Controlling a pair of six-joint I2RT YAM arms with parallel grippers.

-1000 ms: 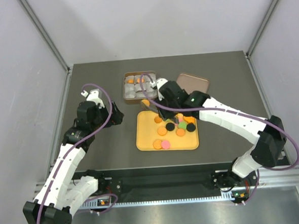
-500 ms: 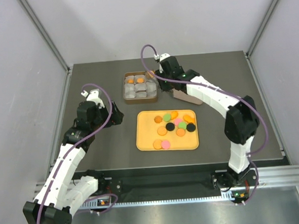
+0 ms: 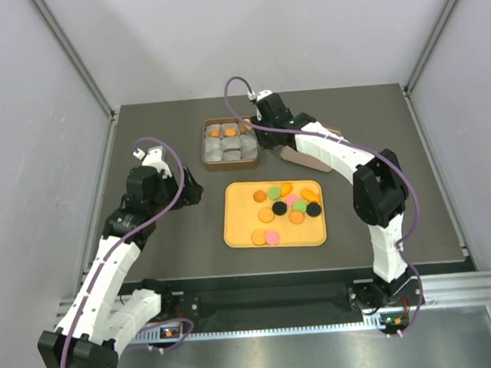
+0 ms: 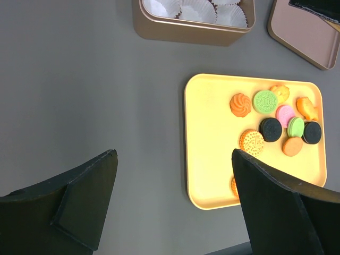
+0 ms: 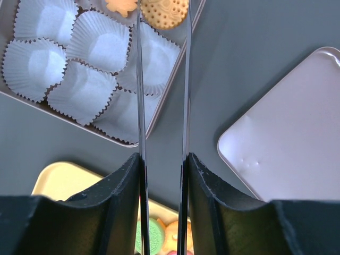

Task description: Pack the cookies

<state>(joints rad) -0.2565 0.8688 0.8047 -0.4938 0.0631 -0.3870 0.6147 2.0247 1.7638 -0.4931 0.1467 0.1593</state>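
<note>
Swinging off the tray (image 3: 236, 230), my right gripper (image 5: 162, 17) has crossed to the far right corner of the tin (image 4: 180, 32) and now hangs over it. Its fingers are drawn close, and a dotted orange cookie (image 5: 164, 9) sits right at their tips. I cannot tell whether I am gripping it or it already lies in a paper cup (image 5: 98, 50). A flower-shaped cookie (image 5: 121, 5) lies in the cup beside it. My left gripper (image 4: 174, 156) has not moved: spread wide, empty, left of the tin. Most cookies (image 3: 284, 202) wait on the tray just in front of the tin, so packing has barely begun. The lid (image 5: 287, 143) lies right of the tin.
</note>
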